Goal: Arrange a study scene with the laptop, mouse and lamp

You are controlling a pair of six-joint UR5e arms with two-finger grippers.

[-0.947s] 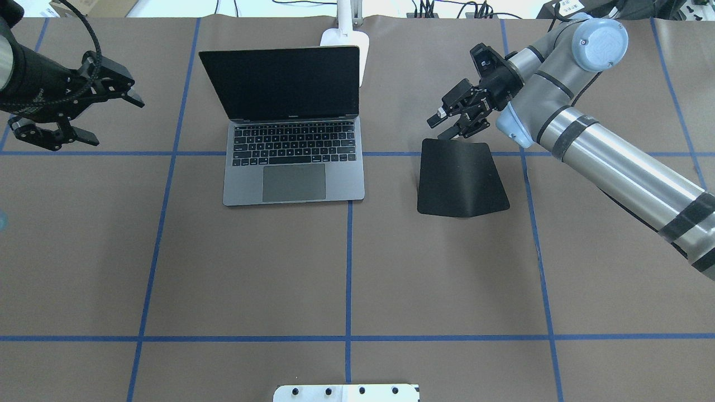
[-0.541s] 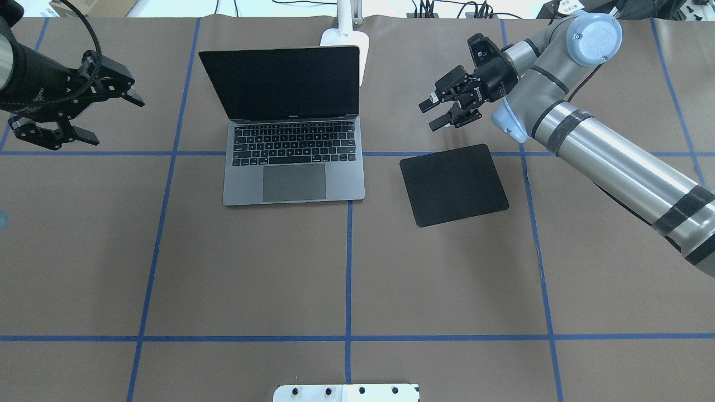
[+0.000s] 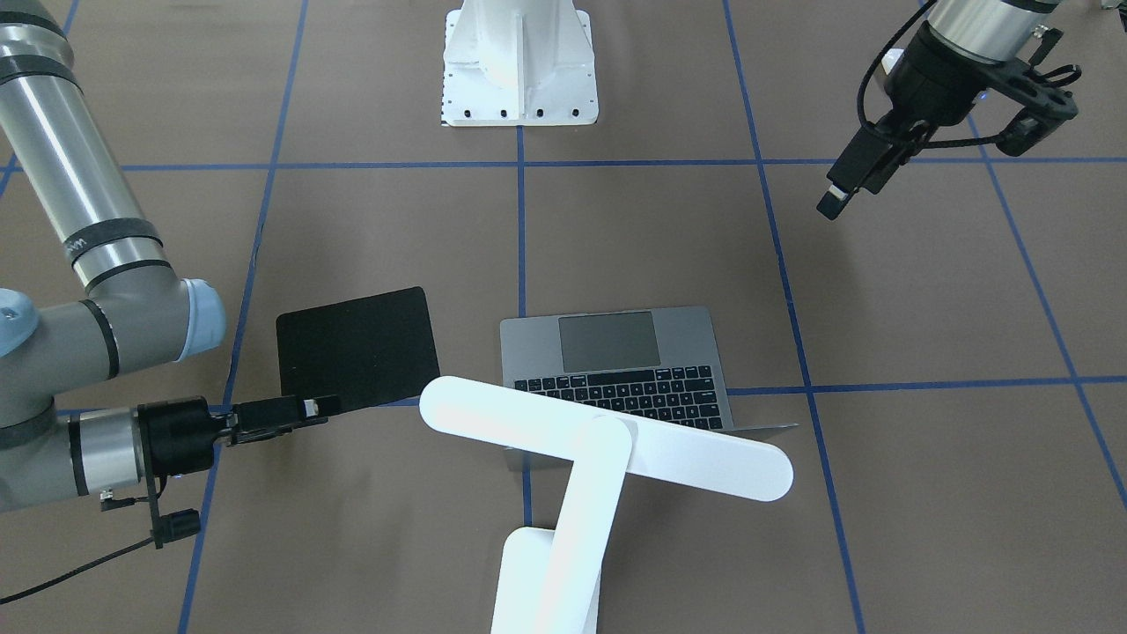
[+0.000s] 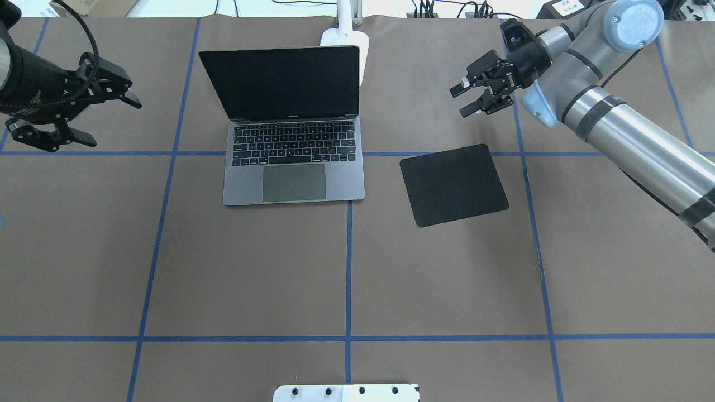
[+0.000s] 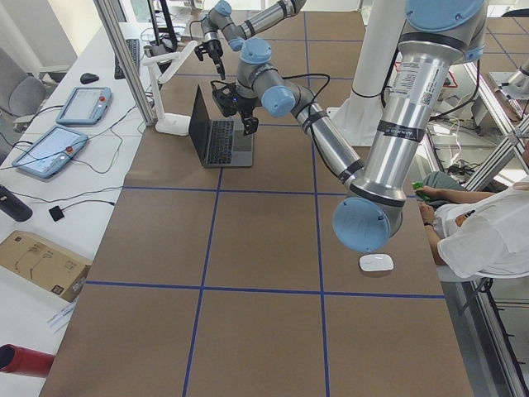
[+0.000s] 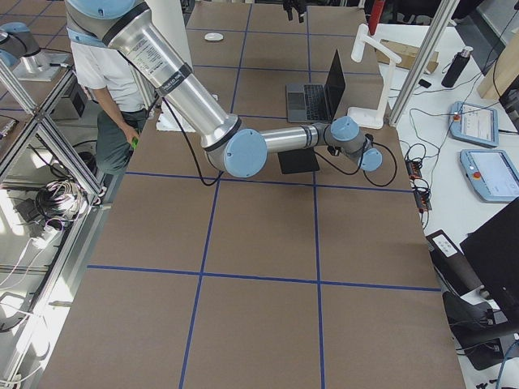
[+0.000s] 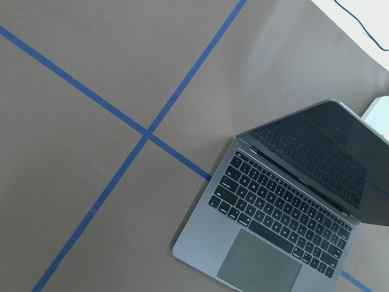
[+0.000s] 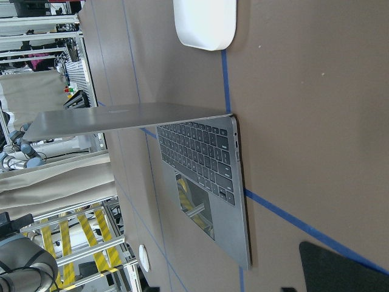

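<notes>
The grey laptop (image 4: pixel 293 167) stands open at the table's far middle with its dark screen upright. Behind it is the white lamp (image 3: pixel 607 436), its bar head reaching over the lid. The white mouse (image 5: pixel 376 263) lies far off at the table's left end, near a seated person. My right gripper (image 4: pixel 472 97) hovers open and empty beyond the far edge of the black mat (image 4: pixel 453 184), which lies flat to the right of the laptop. To the left of the laptop my left gripper (image 4: pixel 109 118) hangs open above the table, holding nothing.
A white bolted pedestal (image 4: pixel 346 392) sits at the near middle edge. A person (image 5: pixel 488 240) sits beside the table's left end. Blue tape lines cross the brown cover. Tablets and cables lie past the far edge.
The mat, curled up under my right gripper's fingers at first, now lies flat. The right gripper has drawn back up and to the far right. The left arm has barely moved.
</notes>
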